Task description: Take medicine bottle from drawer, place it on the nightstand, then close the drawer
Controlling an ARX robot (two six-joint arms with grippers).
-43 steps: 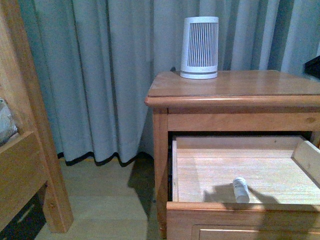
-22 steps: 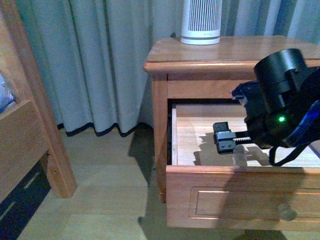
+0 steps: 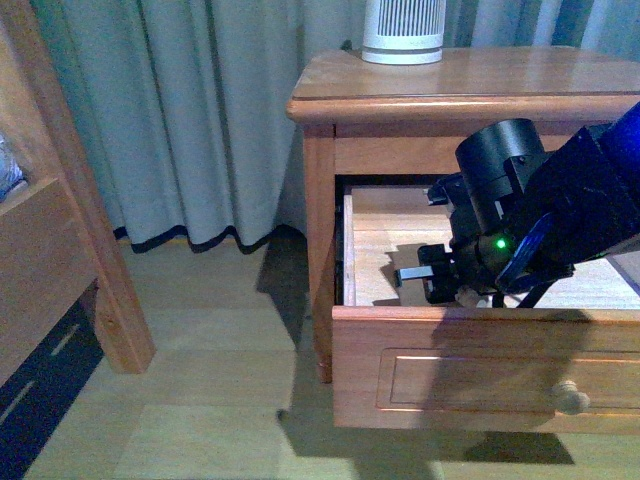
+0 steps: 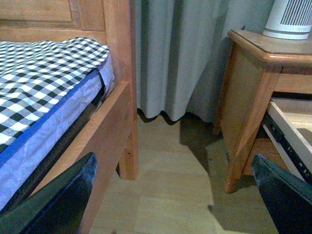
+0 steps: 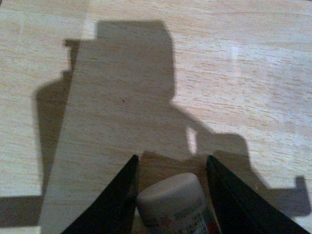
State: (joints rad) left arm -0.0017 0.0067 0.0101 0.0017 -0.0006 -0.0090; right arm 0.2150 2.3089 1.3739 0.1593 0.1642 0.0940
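Your right gripper (image 5: 172,163) is down inside the upper drawer (image 3: 450,370) of the honey-brown wooden nightstand (image 3: 500,75). The drawer stands pulled well out, with its pale wood floor exposed and its panelled front and round wooden knob (image 3: 571,398) facing you.

In the right wrist view, the tiny white plastic medicine bottle (image 5: 170,199) with its white cap lies on that pale floor. It sits right between the two black fingers (image 5: 122,197), with the cap end toward their tips. The fingers are close against either side of the medicine bottle. You cannot tell from these views whether they press on it or merely straddle it. The gripper's shadow falls across the boards around it.

In the front view, your black right arm (image 3: 520,220) reaches over the drawer's front edge from the right, with a small green light glowing on it. The medicine bottle cannot be made out in that view. A large white ribbed tapered cylinder (image 3: 403,30) stands on the nightstand top, near its back edge.

Your left gripper (image 4: 173,158) is well apart from the drawer, its dark fingers spread wide and holding nothing. Its camera looks along the light wooden floor (image 4: 165,195) between the wooden bed frame (image 4: 117,97) and the nightstand. Blue-and-white checked bedding (image 4: 44,68) lies on the bed, and a grey curtain (image 4: 185,53) hangs behind.
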